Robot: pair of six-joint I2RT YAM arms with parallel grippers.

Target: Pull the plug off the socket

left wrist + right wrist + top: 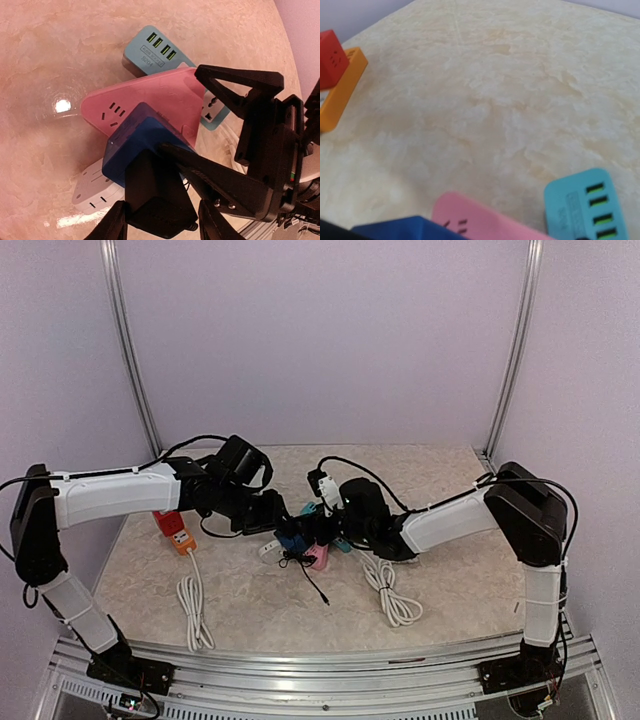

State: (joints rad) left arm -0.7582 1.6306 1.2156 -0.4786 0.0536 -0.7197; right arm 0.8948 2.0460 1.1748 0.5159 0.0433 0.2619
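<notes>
White cord point(194, 612) coils closest to the near edge of the tabletop point(450, 475) on the left. A second white cord point(392, 598) lies on the right, and a thin black lead point(312, 580) lies loose between them.

Just beyond, about the middle of the tabletop, is the heap of sockets where both my hands meet. My left hand point(161, 215) is partly closed. As far as I can see, its two fingers are opening to let go of the black plug point(155, 195). That plug is seated in the blue socket cube point(140, 145), which lies over a pink socket point(150, 97). A white socket point(92, 187) pokes out beneath, and a teal USB block point(155, 50) sits past the pink one.

My right hand point(180, 109) comes in from the opposite side with its fingers spread wide. One runs along the blue cube beside the plug, the other over the pink socket's far corner. Whether they clamp the stack or merely straddle it, I cannot tell. Level with the heap, toward the left edge, an orange power strip point(181, 538) and a red cube point(166, 522) sit well apart from all this.

I judge the pull not yet begun, since the plug sits fully home. Next, my right hand must pin the blue cube firmly. My left now moves away empty, leaving the plug in the cube.
</notes>
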